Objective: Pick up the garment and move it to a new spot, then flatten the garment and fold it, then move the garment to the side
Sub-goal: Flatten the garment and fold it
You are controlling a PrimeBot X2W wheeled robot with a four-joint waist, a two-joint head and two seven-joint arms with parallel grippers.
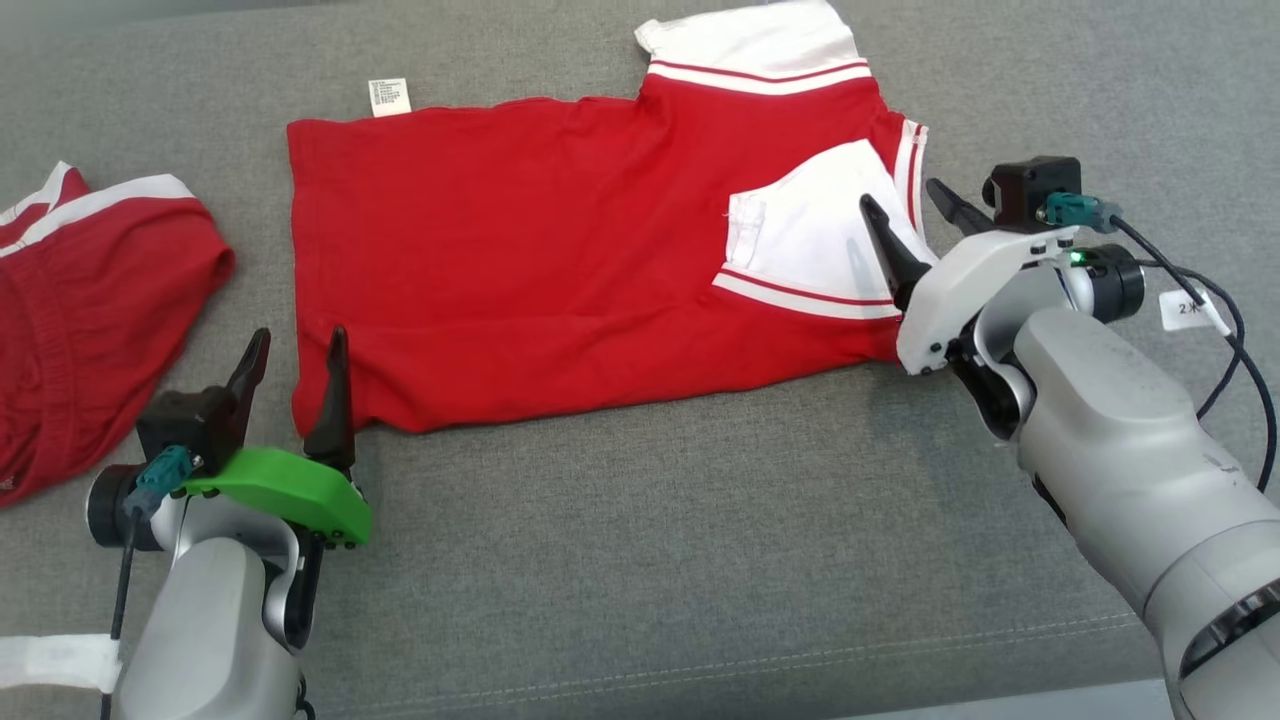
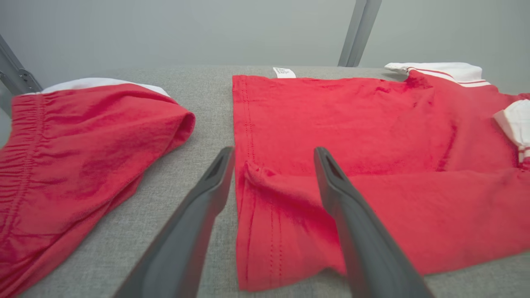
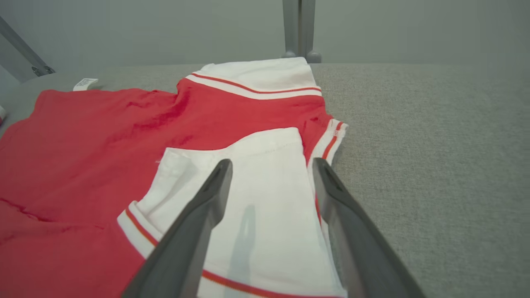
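The red garment (image 1: 560,270) lies spread across the middle of the grey surface (image 1: 640,560), hem toward the left of the head view and collar end toward the right. It looks flat. Its near long edge appears doubled over: in the left wrist view a second layer of red cloth sits on top along that side. The near white sleeve (image 1: 810,240) is turned in onto the body, while the far sleeve sticks out at the upper middle of the frame. A white label (image 1: 390,97) pokes out from the far hem corner.

The left gripper (image 1: 298,345), at the lower left, has its fingers apart and holds nothing, its tips standing just at the near hem corner. The right gripper (image 1: 900,195), at the right edge, is likewise spread and empty, its fingers over the turned-in sleeve.

By my reading, placing and flattening are done and a first lengthwise fold is laid. What seems left is tucking in the far sleeve, any further folds to make the bundle compact, and shifting it aside. A second red piece (image 1: 90,330) with white trim lies at the left edge, well apart.
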